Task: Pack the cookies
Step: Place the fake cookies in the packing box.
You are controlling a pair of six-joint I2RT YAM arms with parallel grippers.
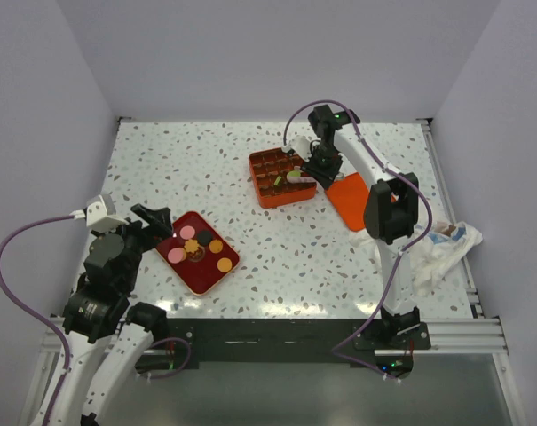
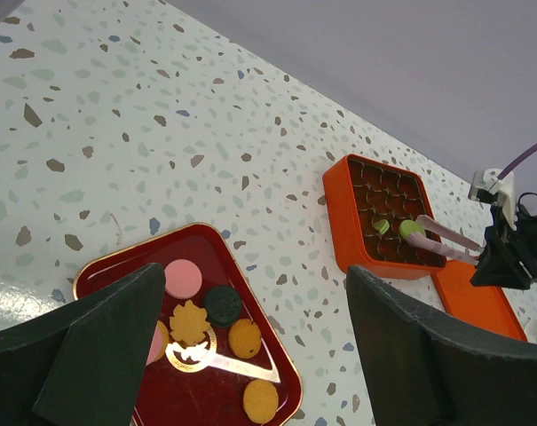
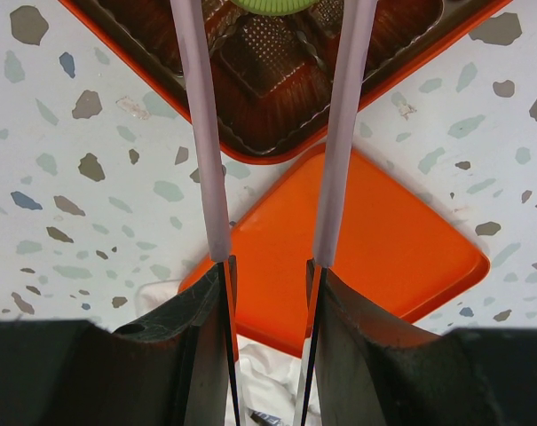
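my right gripper [image 3: 270, 275] clamps the tongs [image 3: 206, 133], whose tips pinch a green cookie [image 2: 412, 228] at the orange box [image 2: 339, 213]; i'd lower it into one cell before easing off. left gripper [image 2: 257, 284] spread above the other cookies [image 2: 224, 303] on the red tray [image 2: 99, 280]

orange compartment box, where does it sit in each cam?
Top external: orange box just above picture centre.
Left wrist: box right of centre, beyond the red tray.
Right wrist: box at top edge, behind the tongs.
Shared landmark: flat orange lid lying beside it.
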